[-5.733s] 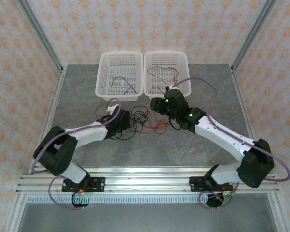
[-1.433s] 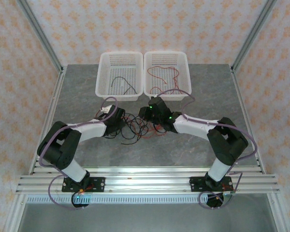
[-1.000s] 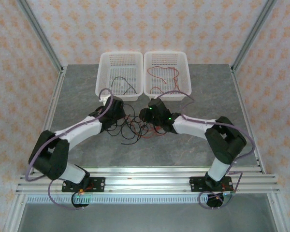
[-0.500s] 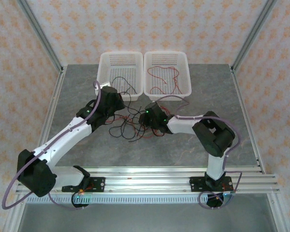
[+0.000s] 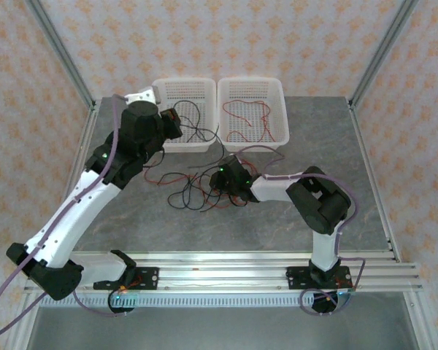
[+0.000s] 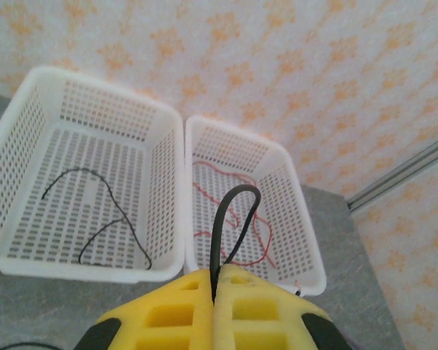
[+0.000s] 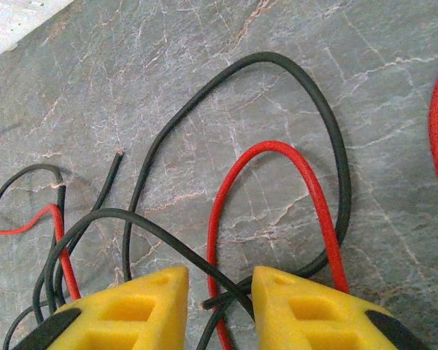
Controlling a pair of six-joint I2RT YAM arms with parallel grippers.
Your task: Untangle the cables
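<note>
Red + black cables [image 5: 197, 191] tangled mid-table [image 5: 314, 138], near the baskets [image 5: 184, 81]. Thin, light, limp; curls likely snag. L gripper [image 6: 213, 281] pressed shut on black loop [image 6: 228, 211]. R gripper [image 7: 219, 292] spread over tangle, strands in gap. Best hold: near a free end.

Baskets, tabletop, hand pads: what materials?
Left basket and right basket: white moulded plastic, perforated walls, slight sheen. Tabletop: grey, veined like stone; possibly a laminate print. Pads of the right hand: yellow plastic or rubber, matte, with square cutouts.
</note>
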